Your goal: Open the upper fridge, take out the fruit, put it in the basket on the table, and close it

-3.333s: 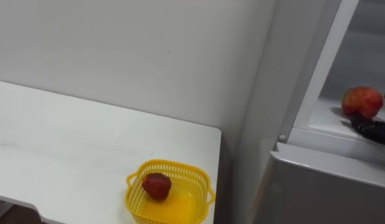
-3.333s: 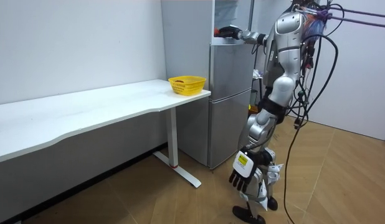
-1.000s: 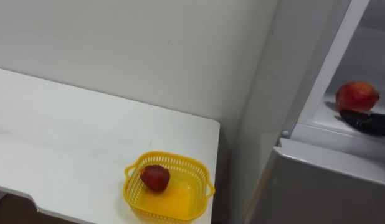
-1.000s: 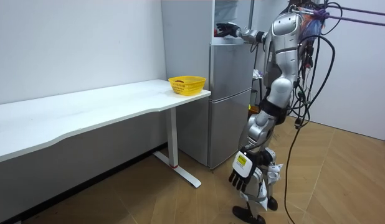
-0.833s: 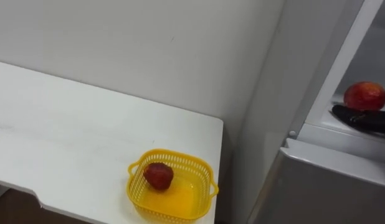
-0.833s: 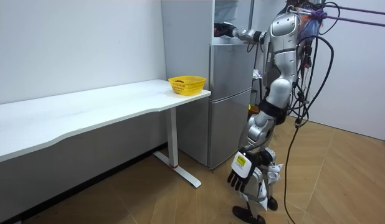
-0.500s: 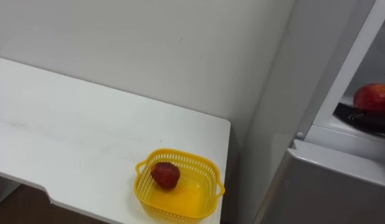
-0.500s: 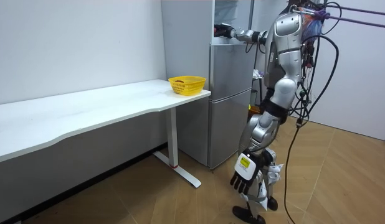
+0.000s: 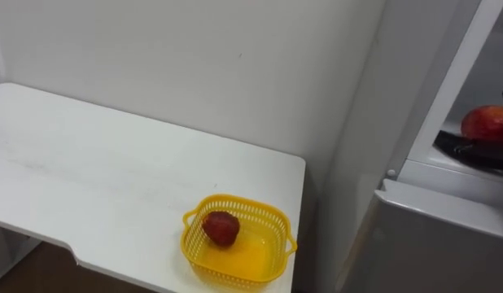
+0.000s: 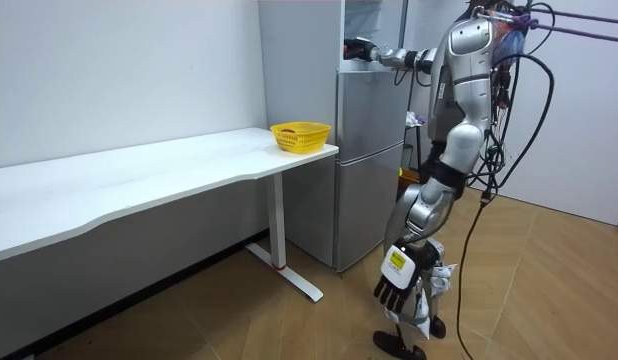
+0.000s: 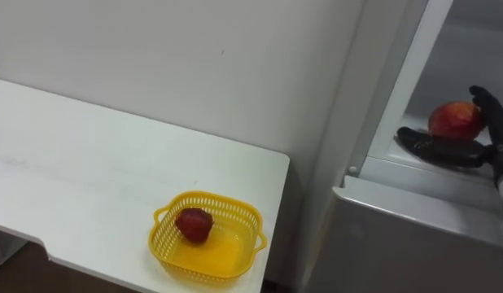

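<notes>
A red apple (image 11: pixel 455 120) lies on the shelf of the open upper fridge compartment (image 11: pixel 447 171). My right hand (image 11: pixel 447 150) reaches in from the right. Its thumb lies in front of the apple and its fingers (image 11: pixel 492 106) stand behind it, fairly straight, so the hand is open with the apple between them. In the room view I stand before the fridge (image 10: pixel 369 150) with that right hand (image 10: pixel 361 48) inside the top compartment. My left hand (image 10: pixel 399 282) hangs low beside my leg, its fingers relaxed.
A yellow basket (image 11: pixel 204 196) holding one dark red fruit (image 11: pixel 194 223) sits at the near right corner of the white table (image 11: pixel 89 179), just left of the fridge. The grey lower fridge door (image 11: pixel 414 244) is closed. A white wall runs behind the table.
The head camera has shifted, so table and basket slide right in the left eye view. My right hand stays about the apple on the shelf. My body has leaned slightly.
</notes>
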`<state>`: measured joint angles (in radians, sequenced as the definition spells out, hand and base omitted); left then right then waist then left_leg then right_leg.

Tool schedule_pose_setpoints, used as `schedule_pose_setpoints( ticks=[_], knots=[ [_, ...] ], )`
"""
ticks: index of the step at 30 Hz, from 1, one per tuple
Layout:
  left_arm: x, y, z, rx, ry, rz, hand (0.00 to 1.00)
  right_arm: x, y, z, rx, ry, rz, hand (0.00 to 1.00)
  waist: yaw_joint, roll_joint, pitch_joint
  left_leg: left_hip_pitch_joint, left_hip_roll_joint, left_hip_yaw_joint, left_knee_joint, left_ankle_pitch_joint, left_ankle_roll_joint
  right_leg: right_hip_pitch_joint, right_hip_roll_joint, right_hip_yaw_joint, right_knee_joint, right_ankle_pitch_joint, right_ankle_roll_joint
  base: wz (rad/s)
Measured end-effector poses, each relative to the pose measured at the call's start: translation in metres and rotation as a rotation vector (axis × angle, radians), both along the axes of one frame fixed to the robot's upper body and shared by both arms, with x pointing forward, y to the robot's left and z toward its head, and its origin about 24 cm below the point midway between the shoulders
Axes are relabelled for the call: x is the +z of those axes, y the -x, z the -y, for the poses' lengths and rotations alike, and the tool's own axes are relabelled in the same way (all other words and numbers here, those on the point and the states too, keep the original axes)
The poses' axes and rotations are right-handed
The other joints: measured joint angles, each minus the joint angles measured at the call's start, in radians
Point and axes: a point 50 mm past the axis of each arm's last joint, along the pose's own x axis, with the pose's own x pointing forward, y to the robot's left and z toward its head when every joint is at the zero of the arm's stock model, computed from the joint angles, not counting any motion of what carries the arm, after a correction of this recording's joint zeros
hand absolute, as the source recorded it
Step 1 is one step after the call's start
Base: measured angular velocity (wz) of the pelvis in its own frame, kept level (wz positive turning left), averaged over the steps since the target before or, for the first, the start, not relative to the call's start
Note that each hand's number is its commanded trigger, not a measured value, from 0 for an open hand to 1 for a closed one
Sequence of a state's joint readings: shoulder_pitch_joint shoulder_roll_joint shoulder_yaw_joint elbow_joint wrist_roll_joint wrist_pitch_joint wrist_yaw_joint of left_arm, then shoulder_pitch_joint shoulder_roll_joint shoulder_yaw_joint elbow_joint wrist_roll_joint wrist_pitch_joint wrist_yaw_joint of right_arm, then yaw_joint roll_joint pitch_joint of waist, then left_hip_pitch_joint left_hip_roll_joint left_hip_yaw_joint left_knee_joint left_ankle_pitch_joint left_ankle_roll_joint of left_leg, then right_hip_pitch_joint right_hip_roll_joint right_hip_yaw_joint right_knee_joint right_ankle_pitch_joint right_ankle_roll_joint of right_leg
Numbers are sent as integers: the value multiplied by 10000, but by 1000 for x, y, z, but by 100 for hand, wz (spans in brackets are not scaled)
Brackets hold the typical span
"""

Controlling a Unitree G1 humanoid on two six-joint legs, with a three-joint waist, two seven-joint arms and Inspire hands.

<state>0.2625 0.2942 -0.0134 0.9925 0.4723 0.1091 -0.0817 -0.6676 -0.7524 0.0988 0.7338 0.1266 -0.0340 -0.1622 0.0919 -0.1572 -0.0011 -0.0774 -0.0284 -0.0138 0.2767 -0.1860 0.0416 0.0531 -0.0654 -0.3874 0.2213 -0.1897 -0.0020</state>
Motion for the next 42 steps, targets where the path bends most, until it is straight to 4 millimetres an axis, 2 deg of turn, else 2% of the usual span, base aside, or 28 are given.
schedule_pose_setpoints(
  ticks=[8, 15, 20, 25, 31, 38, 42],
  knots=[
    [-1, -3, 2, -132, 131, -1, 0, -1, 0, 1, -189, 196, 95, 100, 10, -1, 34, -10, 1, 0, -2, -1, 1, -3, -3, -5, 0, 0, 0, 0],
    [0, -4, 2, -134, 126, 47, 0, 11, 0, 3, -411, 243, 653, 100, -8, 29, 66, -24, 24, -3, -40, -2, -5, -26, 18, 2, -12, -3, 4, 0],
    [0, -9, 2, -175, 131, 161, 0, 12, 0, 2, -353, 263, 687, 100, 16, 25, 63, -26, 44, 45, -51, -10, -4, -25, 30, 3, -13, -3, 5, 1],
    [0, -11, 3, -196, 213, 168, 0, 16, -1, -5, -20, 732, 709, 100, -5, 89, 108, -37, 53, 74, -36, -24, -1, -25, 34, 3, -17, -3, 5, 0],
    [0, -11, 3, -208, 199, 215, 0, 18, -2, -8, 66, 695, 851, 100, -35, 147, 39, -48, 52, 73, 7, -18, -5, -10, 35, 34, -19, -3, 4, 0],
    [0, -11, 3, -102, 170, 287, 0, 19, 2, -18, 352, 784, 1267, 100, -59, 259, -4, 42, 62, 94, -16, -9, -9, -10, 29, 52, -20, -2, 4, -3],
    [0, -11, 3, -103, 146, 313, 0, 22, 1, -35, 708, 821, 1817, 100, -309, 323, -37, 29, 60, 129, -29, -8, -8, -10, 35, 158, -14, -2, 4, -3]
  ],
)
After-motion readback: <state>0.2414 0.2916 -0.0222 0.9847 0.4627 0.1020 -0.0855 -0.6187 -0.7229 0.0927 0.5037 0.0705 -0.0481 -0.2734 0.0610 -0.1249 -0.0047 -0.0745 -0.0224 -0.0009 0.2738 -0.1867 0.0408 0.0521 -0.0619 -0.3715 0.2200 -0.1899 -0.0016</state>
